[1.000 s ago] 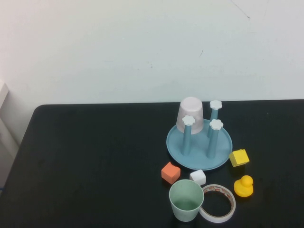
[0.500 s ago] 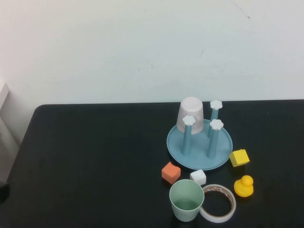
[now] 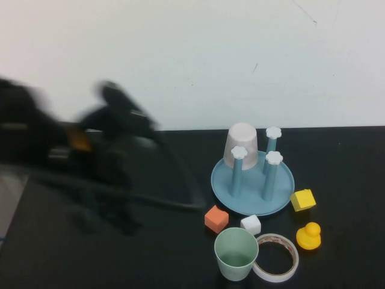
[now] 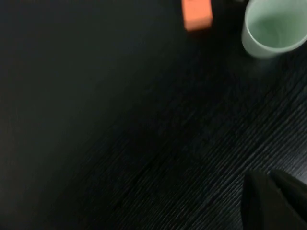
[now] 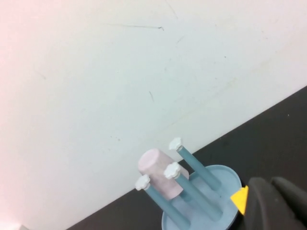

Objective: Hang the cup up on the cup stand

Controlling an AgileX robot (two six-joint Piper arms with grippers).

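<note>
The pale mint-green cup (image 3: pixel 236 253) stands upright, mouth up, near the table's front edge; it also shows in the left wrist view (image 4: pixel 273 26). The light-blue cup stand (image 3: pixel 283 192) is behind it, also in the right wrist view (image 5: pixel 225 177). A whitish-pink cup (image 3: pixel 242 144) sits upside down over its rear-left post. My left arm (image 3: pixel 108 162) is a dark blur over the table's left half, well left of the cup. My left gripper (image 4: pixel 269 176) is shut and empty above bare table. My right gripper (image 5: pixel 272 181) is shut and empty, out of the high view, high up and well short of the stand.
An orange block (image 3: pixel 216 218) and a white cube (image 3: pixel 251 224) lie between stand and cup. A roll of tape (image 3: pixel 293 259) touches the cup's right side. A yellow block (image 3: pixel 302 200) and a yellow duck (image 3: pixel 308 236) sit to the right.
My left arm has swept into the high view from the left and now blurs over the table's left half. The cup, stand and small objects have not moved.
</note>
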